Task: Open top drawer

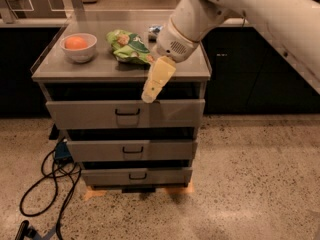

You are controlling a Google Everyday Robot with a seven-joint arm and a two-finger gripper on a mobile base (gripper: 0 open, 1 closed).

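Evidently the task is hardly begun. At far left, black cables [35, 196] trail over the speckled floor. On the grey metal desk [65, 73] stand a white bowl [78, 54] holding something round and orange, then a crumpled green bag [129, 46]. Directly under the desk top sits the wide grey metal top drawer [85, 115]. Its front appears in line with the two smaller drawers below, so I judge it not yet opened. Its small black bracket handle [127, 112] is untouched. Just right of and above that handle hangs the cream-coloured end effector [150, 91], tip down before the drawer's upper edge. Whether it is wide or narrow, I cannot tell. Reaching the handle, gripping it and pulling all remain.
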